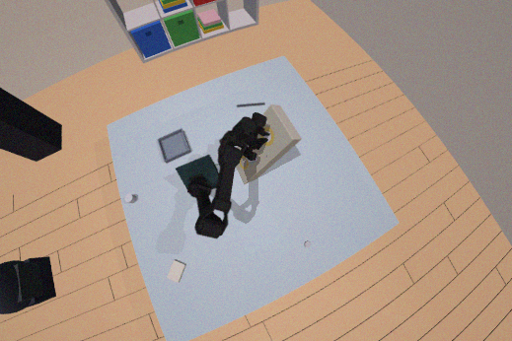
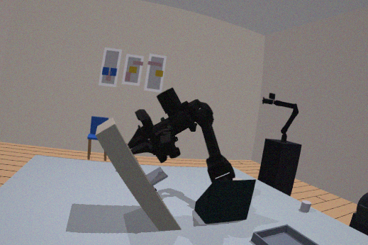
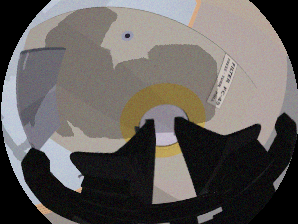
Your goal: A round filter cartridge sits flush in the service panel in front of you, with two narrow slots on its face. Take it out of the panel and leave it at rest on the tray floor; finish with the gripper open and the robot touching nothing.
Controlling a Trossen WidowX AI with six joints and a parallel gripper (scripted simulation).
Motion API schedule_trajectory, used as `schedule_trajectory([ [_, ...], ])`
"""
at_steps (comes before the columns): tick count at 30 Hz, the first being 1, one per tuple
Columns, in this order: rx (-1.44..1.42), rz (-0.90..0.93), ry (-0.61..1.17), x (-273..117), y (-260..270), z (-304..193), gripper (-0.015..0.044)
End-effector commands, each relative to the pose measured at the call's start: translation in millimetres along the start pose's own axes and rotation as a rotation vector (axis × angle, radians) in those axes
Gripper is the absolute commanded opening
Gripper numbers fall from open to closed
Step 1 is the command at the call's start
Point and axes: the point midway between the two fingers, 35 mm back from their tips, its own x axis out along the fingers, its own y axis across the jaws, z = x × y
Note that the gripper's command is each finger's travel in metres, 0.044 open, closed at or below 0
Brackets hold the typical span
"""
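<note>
- Gripper (image 3: 162, 137) pressed against the tilted panel (image 3: 246, 83); jaws narrow, clamped on the cartridge (image 3: 164, 144) inside its yellow ring.
- Tray (image 1: 175, 145) sits left on the tabletop (image 1: 299, 197), well apart.

Filter cartridge (image 3: 168, 141) partly covered by the black fingers in the wrist view; its two slots not visible. Hidden behind the arm from above. Front of the service panel (image 2: 133, 175) turned away in the exterior view. Tray (image 2: 283, 238) cut off there by the bottom edge. Label text on the panel reads FILTER FC-45.
</note>
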Motion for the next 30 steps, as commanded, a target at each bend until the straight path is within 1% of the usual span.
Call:
schedule_trajectory([
  [1, 0.024, 0.005, -0.010, 8, 0, -2, 0.0000],
  [20, 0.024, 0.005, -0.010, 8, 0, -2, 0.0000],
  [21, 0.001, 0.000, -0.001, -1, 0, 0, 0.0000],
  [30, 0.015, 0.008, -0.021, -36, -3, 3, 0.0000],
])
